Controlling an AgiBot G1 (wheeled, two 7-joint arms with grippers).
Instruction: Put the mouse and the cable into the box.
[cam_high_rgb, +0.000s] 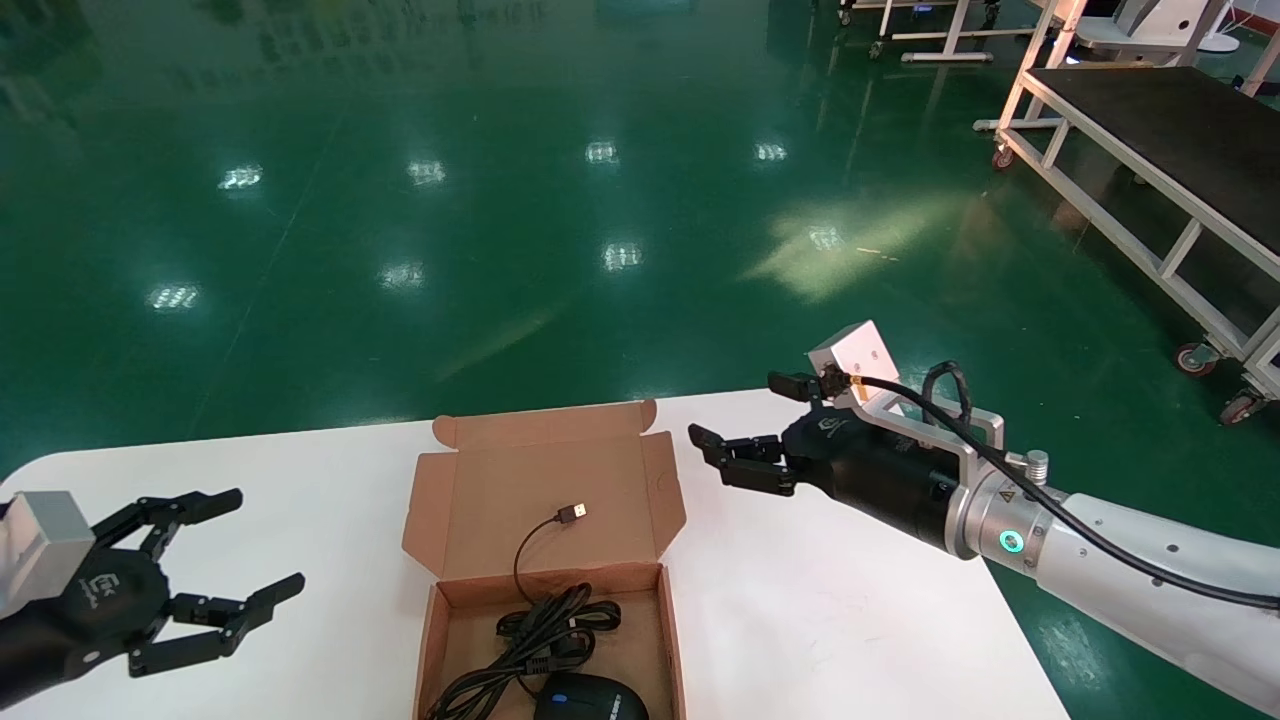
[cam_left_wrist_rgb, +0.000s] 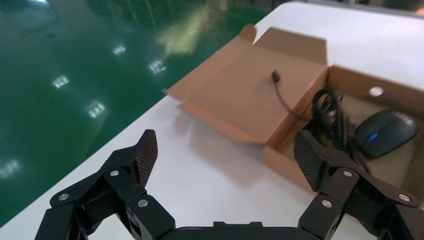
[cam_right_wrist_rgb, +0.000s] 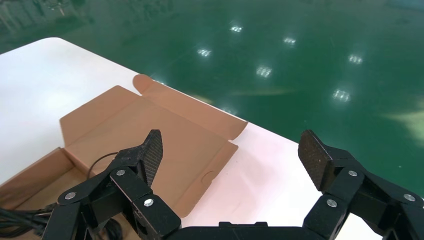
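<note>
A brown cardboard box (cam_high_rgb: 450, 620) lies on the white table with its lid (cam_high_rgb: 480, 500) flipped back flat. Inside the box sit a black mouse (cam_high_rgb: 590, 698) and its bundled black cable (cam_high_rgb: 545, 635); the USB plug (cam_high_rgb: 571, 513) trails out onto the lid. The mouse (cam_left_wrist_rgb: 385, 132) and cable (cam_left_wrist_rgb: 327, 107) also show in the left wrist view. My right gripper (cam_high_rgb: 735, 420) hovers open just right of the lid, holding nothing. My left gripper (cam_high_rgb: 255, 550) is open at the table's left, well clear of the box.
The white table (cam_high_rgb: 850, 600) ends just past the lid at the back and at the right edge under my right arm. A green floor lies beyond. A metal frame cart (cam_high_rgb: 1150, 150) on wheels stands far back right.
</note>
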